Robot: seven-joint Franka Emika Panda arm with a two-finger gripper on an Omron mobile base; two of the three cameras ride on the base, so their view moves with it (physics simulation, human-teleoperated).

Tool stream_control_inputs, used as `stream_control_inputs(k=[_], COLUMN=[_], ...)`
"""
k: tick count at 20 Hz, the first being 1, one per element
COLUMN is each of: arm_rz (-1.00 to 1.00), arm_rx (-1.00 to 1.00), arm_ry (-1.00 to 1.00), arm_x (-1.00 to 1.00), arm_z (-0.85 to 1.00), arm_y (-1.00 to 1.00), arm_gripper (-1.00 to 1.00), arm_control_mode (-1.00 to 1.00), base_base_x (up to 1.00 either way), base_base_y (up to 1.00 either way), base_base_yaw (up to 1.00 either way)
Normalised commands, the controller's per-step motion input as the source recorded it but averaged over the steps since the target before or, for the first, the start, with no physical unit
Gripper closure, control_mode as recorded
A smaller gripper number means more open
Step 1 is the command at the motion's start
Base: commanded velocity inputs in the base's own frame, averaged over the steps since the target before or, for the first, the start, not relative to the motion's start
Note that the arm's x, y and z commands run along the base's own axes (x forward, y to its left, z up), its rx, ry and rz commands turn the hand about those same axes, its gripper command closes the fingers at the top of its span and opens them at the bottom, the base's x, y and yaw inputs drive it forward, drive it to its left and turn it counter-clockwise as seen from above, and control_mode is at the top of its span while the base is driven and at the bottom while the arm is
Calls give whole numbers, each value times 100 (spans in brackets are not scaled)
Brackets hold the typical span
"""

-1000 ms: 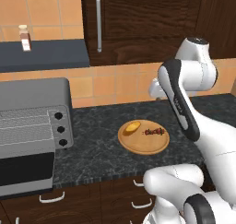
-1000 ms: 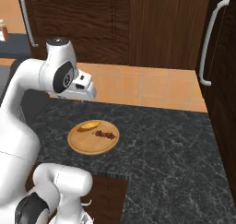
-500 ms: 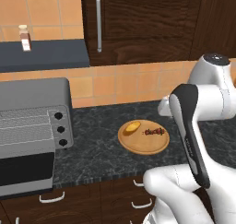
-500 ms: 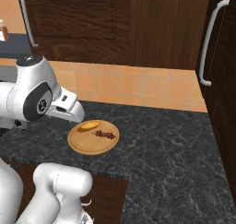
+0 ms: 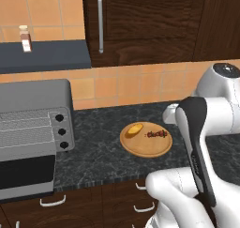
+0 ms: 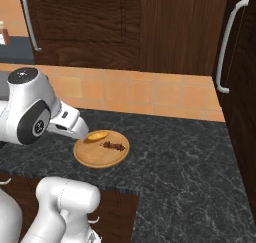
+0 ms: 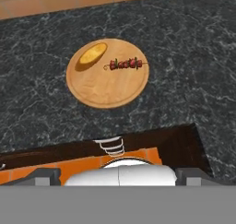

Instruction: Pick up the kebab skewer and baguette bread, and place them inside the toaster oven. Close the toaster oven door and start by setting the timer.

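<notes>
Landmark: round wooden board [image 7: 108, 73] on the dark speckled counter [image 5: 98, 147]; all positions are given from it.
Kebab skewer [image 7: 123, 64]: lies flat on the board, on the side away from the oven, meat chunks in a short row along the stick; just beside the bread, not touching it as far as can be made out.
Baguette bread [image 7: 92, 53]: lies flat on the board near its rim, on the wall-and-oven side of the skewer.
Toaster oven [image 5: 33, 128]: on the same counter, well apart from the board, to its left in the left base view; wire rack visible inside, three black knobs [image 5: 62, 132] on the panel facing the board side.
Toaster oven door [image 5: 26, 175]: dropped down, glass pane dark, hanging below the oven mouth.
Gripper [image 7: 119, 176]: above the counter's front edge, on the near side of the board, looking down at it; fingertips [image 7: 44, 177] stand spread about as wide as they go, nothing between them, nothing touched.
Arm: its upper link reaches in beside the board in the right base view, clear of the food.
Background: small bottle [image 5: 25, 38] on a dark shelf above the oven; dark wood cabinets [image 6: 150, 27] over an orange tiled wall [image 6: 160, 94] behind the board.
</notes>
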Motion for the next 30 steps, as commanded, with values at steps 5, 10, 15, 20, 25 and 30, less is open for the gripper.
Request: stream_control_inputs(k=[5, 10, 15, 20, 25, 30], arm_rz=[0, 1, 0, 0, 0, 0], arm_rx=[-1, -9, 0, 8, 0, 0], arm_ry=[0, 0, 0, 0, 0, 0], arm_x=[-46, -17, 29, 1, 0, 0], arm_z=[0, -6, 0, 0, 0, 0], arm_y=[22, 97, 16, -65, -4, 0], arm_gripper=[-100, -100, -100, -100, -100, -100], arm_control_mode=[-100, -100, -100, -100, -100, -100], base_base_x=[0, 0, 0, 0, 0, 0], base_base_y=[0, 0, 0, 0, 0, 0], base_base_yaw=[0, 0, 0, 0, 0, 0])
